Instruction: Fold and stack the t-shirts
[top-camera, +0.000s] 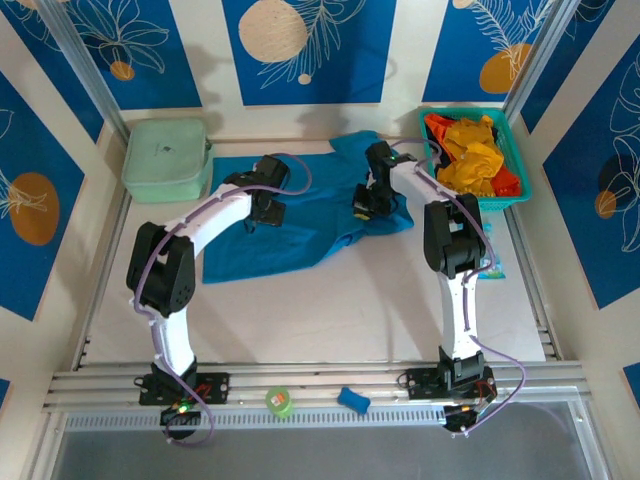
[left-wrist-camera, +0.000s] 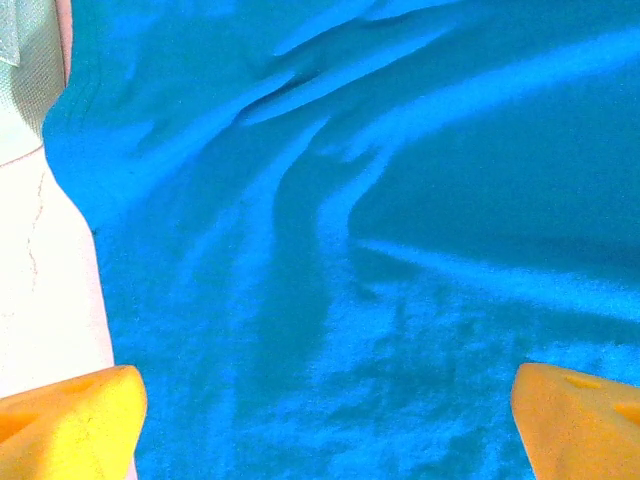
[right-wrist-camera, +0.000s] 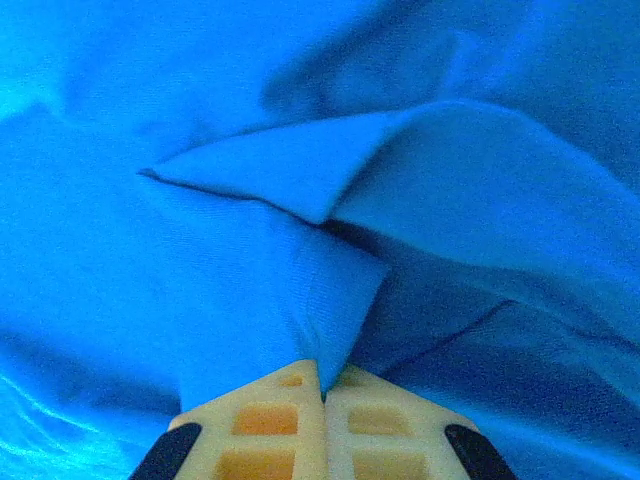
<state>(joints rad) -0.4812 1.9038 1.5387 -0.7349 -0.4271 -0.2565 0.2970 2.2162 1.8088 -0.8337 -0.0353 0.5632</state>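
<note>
A blue t-shirt (top-camera: 300, 240) lies spread and creased across the back middle of the table. My left gripper (top-camera: 265, 205) hovers over its left part, open; in the left wrist view the yellow fingertips (left-wrist-camera: 70, 425) stand wide apart above the cloth (left-wrist-camera: 400, 200), with nothing between them. My right gripper (top-camera: 365, 205) is at the shirt's right side. There its pale jaws (right-wrist-camera: 322, 385) are shut on a pinched fold of the blue cloth (right-wrist-camera: 200, 250). Yellow-orange t-shirts (top-camera: 470, 155) and a red-orange one (top-camera: 440, 128) are heaped in the basket.
A mint-green square case (top-camera: 167, 160) sits at the back left, just beside the shirt's edge. The teal basket (top-camera: 520, 175) stands at the back right. A green tape roll (top-camera: 280, 401) and a small blue object (top-camera: 352, 400) lie on the front rail. Bare table (top-camera: 330, 310) stretches in front of the shirt.
</note>
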